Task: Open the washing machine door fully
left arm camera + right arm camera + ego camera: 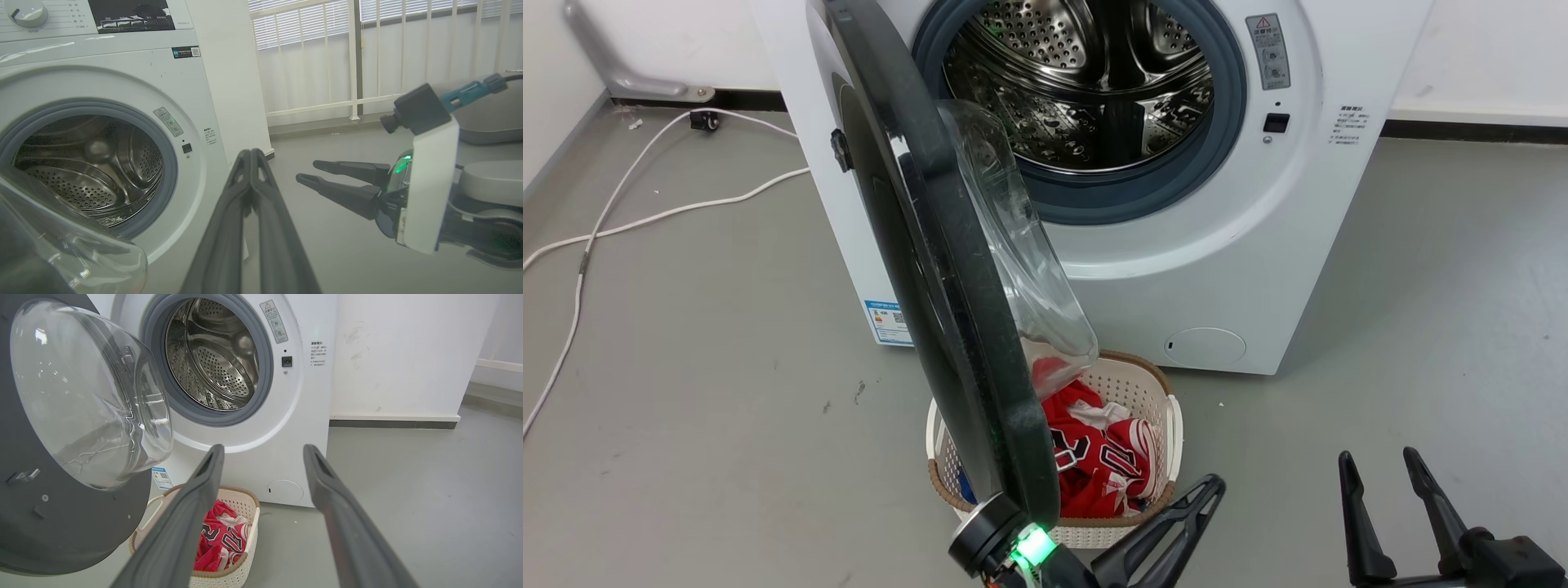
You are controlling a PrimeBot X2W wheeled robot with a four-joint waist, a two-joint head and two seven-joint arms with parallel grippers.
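Just below the door (956, 310) sits a basket (1135, 390).

The washing machine (1217, 269) is white, its label (888, 321) edged in blue; the washing machine door (947, 269) is glossy black around clear glass. The drum (1086, 90) is steel dotted with holes. The basket (1143, 392) is cream, perforated, brown-rimmed; the cloth (1103, 465) is red, marked white and black.

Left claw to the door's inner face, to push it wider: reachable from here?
Probably yes: the left claw, shut, sits right beside the washing machine door on its glass-bowl side, with nothing between them; the laundry basket sits lower.
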